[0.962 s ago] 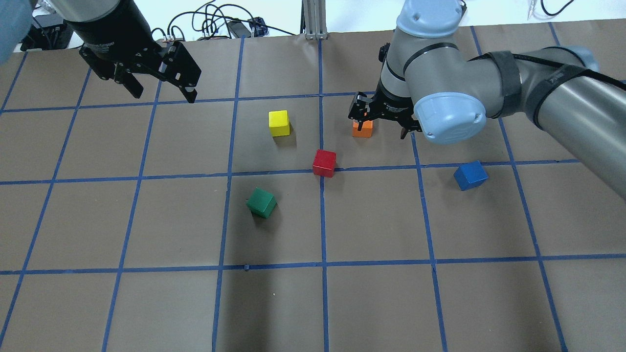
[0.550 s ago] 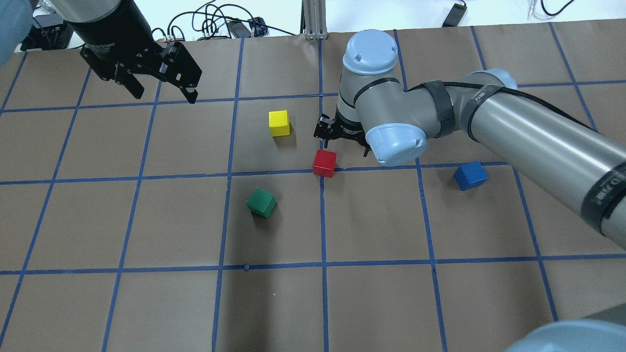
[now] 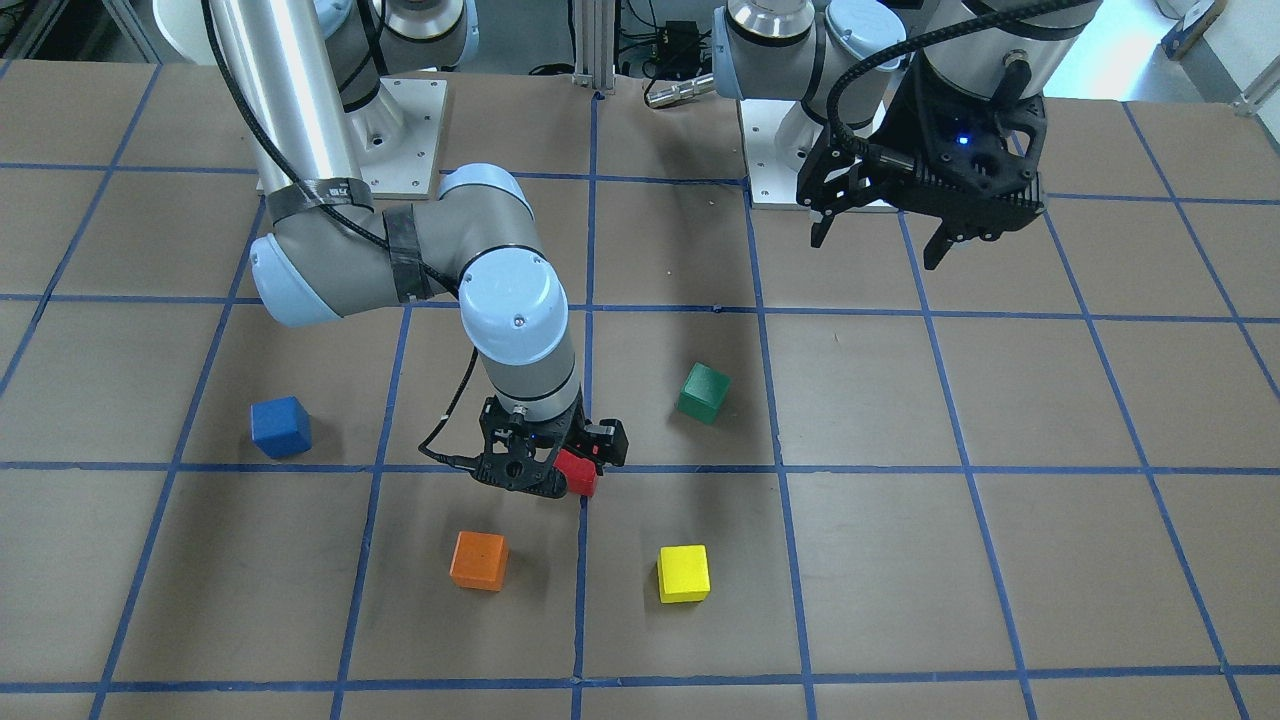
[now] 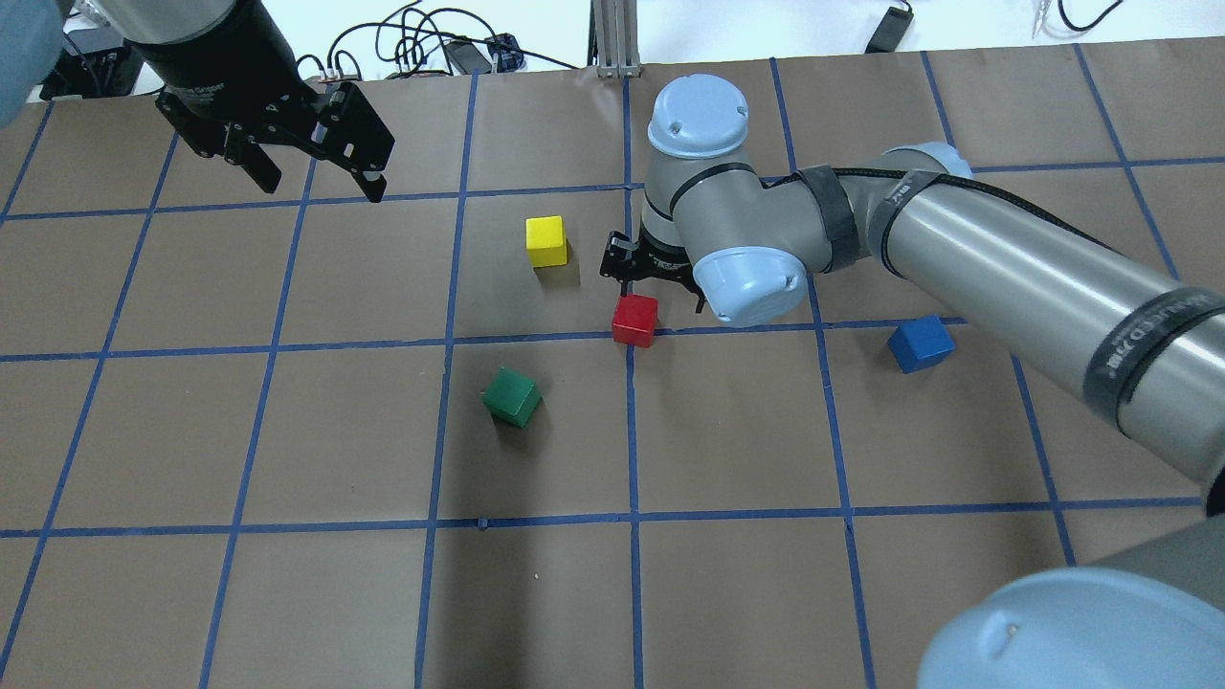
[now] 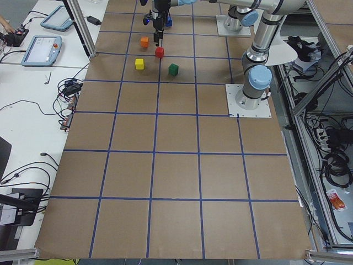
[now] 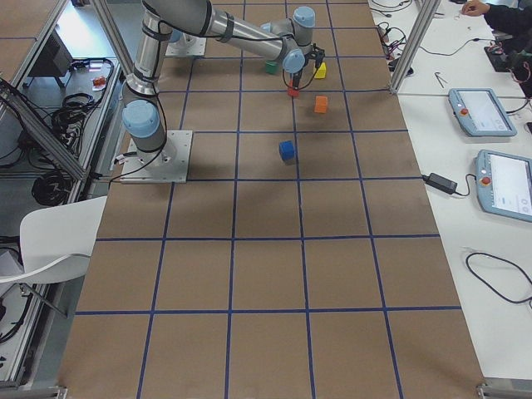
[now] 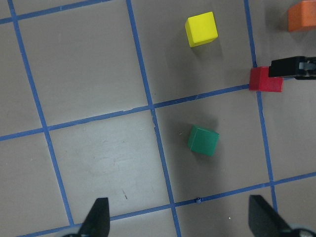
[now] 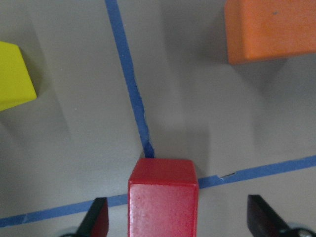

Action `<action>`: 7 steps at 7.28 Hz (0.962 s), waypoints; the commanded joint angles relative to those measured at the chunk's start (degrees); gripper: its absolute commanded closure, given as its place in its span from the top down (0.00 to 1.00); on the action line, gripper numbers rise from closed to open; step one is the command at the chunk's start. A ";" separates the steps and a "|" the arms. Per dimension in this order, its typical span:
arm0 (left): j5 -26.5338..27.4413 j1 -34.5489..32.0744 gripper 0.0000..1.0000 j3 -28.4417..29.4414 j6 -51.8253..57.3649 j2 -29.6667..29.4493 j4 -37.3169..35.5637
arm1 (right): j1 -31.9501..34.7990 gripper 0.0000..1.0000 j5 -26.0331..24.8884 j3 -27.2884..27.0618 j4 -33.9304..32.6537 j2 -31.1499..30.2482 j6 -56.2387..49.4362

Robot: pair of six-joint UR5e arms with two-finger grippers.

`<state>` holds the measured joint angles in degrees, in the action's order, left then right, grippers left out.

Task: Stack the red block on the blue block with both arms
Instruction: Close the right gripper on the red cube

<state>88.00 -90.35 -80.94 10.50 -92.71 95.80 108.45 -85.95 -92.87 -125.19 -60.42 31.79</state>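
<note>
Right claw (image 4: pixel 660 292) shifted from orange block (image 3: pixel 478 560) over red block (image 4: pixel 634 320), spread wide, yellow block (image 4: pixel 546 241) nearby

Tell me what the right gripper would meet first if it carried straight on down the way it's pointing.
Probably the small matte red cube: it sits between the open fingers of the right gripper, which look set to pass either side of it. How high the gripper is above the cube is unclear.
</note>
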 commanded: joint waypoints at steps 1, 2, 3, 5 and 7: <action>-0.02 0.00 1.00 -0.01 0.05 -0.02 0.00 | 0.63 1.00 0.08 0.67 -0.05 2.49 0.12; -0.02 0.00 1.00 -0.01 0.05 0.07 0.00 | 0.63 1.00 0.08 0.67 0.03 3.11 0.12; -0.02 0.00 1.00 -0.01 0.05 -0.02 0.00 | 0.63 0.78 0.08 0.67 0.12 3.20 0.29; 0.06 0.00 1.00 -0.10 -0.04 0.07 0.00 | 0.63 0.00 3.30 0.76 0.21 3.12 1.42; 0.06 0.00 1.00 -0.10 0.05 0.07 0.00 | 0.54 0.00 3.50 0.93 0.56 2.59 3.11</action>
<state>88.06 -90.35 -81.03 10.52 -92.64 95.80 109.02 -82.85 -92.03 -124.91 -57.53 34.19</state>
